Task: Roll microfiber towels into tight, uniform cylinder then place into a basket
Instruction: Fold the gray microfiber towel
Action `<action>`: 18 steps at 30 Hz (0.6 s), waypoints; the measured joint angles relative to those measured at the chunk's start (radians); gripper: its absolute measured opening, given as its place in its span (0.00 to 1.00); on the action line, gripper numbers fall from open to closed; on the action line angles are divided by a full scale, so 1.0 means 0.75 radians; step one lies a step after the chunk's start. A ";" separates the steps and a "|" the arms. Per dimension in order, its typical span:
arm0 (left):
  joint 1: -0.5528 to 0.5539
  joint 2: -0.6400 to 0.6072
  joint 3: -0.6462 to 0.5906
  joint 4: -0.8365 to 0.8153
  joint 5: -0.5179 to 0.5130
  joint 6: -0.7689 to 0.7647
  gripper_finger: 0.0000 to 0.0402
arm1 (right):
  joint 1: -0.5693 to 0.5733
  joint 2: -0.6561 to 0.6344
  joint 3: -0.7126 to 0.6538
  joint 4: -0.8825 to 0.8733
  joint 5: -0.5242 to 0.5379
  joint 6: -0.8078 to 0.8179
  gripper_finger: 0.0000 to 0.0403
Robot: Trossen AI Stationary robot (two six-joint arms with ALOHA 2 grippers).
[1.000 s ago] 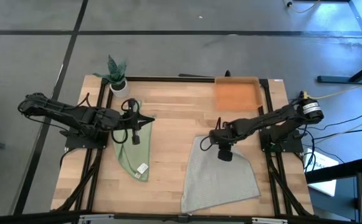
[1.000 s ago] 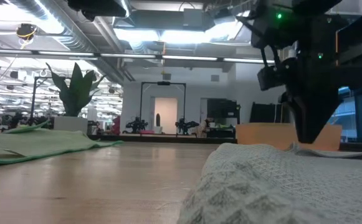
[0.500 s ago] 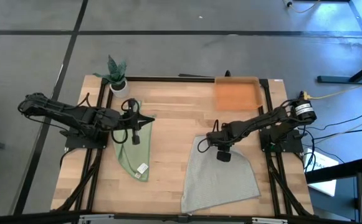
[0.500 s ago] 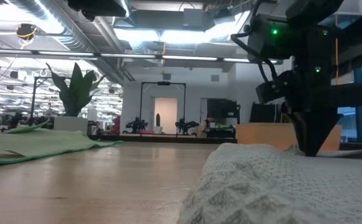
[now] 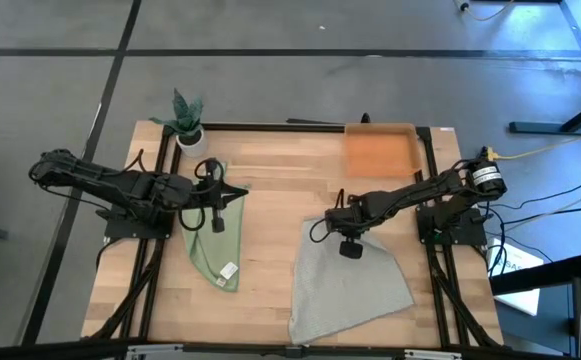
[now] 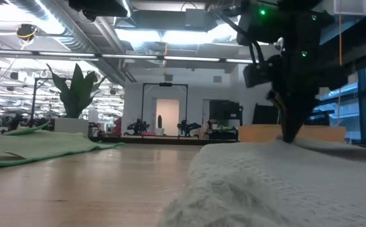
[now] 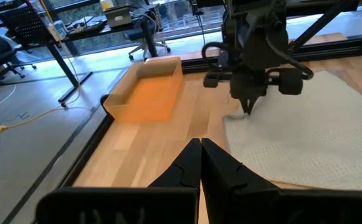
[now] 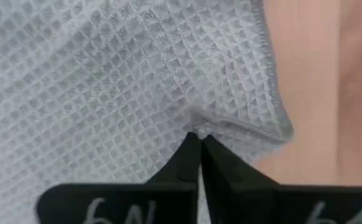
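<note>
Your right gripper [image 8: 199,138] is pinched together on the grey towel [image 5: 350,285] at its far edge, mid-table. The cloth is soft, light and limp, so it will likely sag and bunch; grip hems or corners. The basket [image 5: 379,152] sits behind it.

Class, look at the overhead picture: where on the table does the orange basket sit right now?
In the high view the orange basket sits at the table's far edge, right of centre, beyond the grey towel and the right gripper, well right of the potted plant.
</note>
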 joint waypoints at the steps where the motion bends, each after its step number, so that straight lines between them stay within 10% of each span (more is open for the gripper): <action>1: 0.000 0.000 0.000 -0.001 0.000 0.000 0.00 | -0.008 0.000 0.017 -0.021 0.023 -0.022 0.01; 18: -0.001 0.000 0.000 -0.006 0.000 0.000 0.00 | -0.280 0.007 0.088 0.415 -0.007 -0.329 0.02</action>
